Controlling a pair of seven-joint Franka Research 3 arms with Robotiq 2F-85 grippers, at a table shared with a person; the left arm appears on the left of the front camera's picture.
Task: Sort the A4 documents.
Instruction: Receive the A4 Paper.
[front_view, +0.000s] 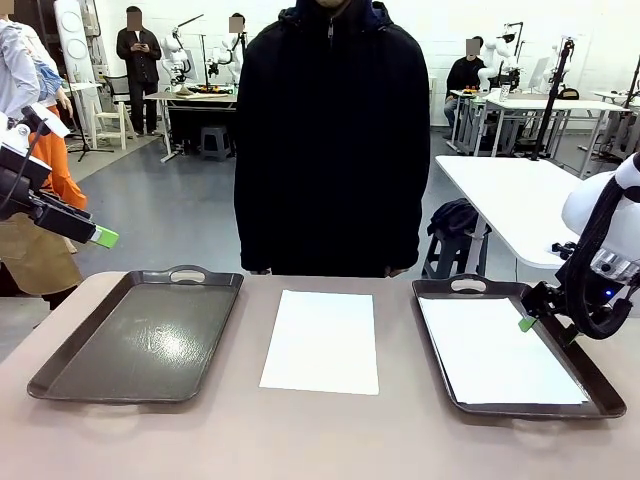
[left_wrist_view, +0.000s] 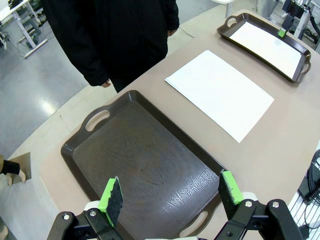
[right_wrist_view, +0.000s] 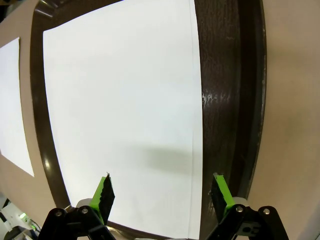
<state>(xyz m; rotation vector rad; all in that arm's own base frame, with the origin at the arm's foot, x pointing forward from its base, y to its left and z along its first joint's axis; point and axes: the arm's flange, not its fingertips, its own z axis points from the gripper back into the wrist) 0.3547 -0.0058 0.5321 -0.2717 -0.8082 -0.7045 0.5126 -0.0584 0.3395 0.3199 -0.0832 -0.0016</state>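
Note:
One white A4 sheet (front_view: 321, 341) lies flat on the table between two dark trays; the left wrist view shows it too (left_wrist_view: 219, 91). Another A4 sheet (front_view: 495, 349) lies inside the right tray (front_view: 600, 392), large in the right wrist view (right_wrist_view: 120, 115). My right gripper (right_wrist_view: 162, 192) hovers open just above that sheet, near the tray's right side (front_view: 527, 322). My left gripper (left_wrist_view: 170, 192) hangs open high over the bare left tray (left_wrist_view: 145, 165), at the far left of the front view (front_view: 100, 237). Both hold nothing.
A person in a black jacket (front_view: 332, 140) stands at the far edge of the table, hands down. The left tray (front_view: 140, 335) holds nothing. A white table (front_view: 510, 200) and a stool stand behind on the right.

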